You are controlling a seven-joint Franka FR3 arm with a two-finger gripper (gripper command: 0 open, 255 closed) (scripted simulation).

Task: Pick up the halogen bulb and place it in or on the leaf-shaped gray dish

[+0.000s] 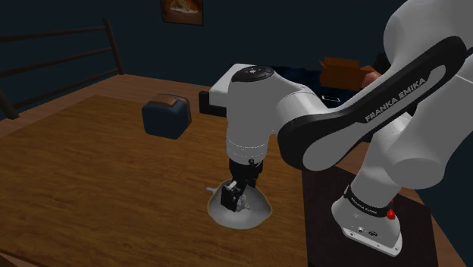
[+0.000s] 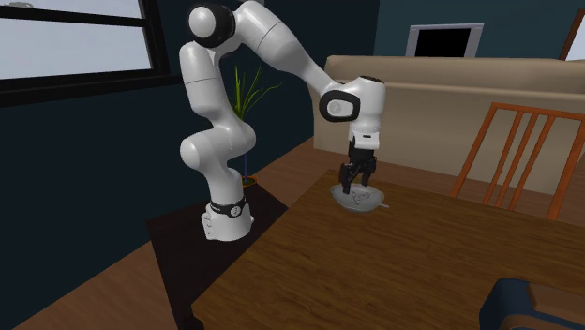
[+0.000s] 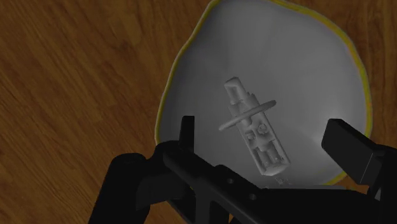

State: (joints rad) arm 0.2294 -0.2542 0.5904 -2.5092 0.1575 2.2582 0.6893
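Note:
A grey leaf-shaped dish with a yellowish rim rests on the wooden table, close to the stand-side edge. The halogen bulb, grey with a ring flange round its middle, lies on its side inside the dish. My gripper hangs just above it, open. The black fingers stand apart on either side of the bulb and do not touch it. In the shoulder view the gripper points straight down over the dish. In the second exterior view the gripper hovers over the dish.
A dark blue box stands on the table beyond the dish, toward the shoulder view's left. A wooden chair sits at the table's far side in the second exterior view. The dark stand adjoins the table edge.

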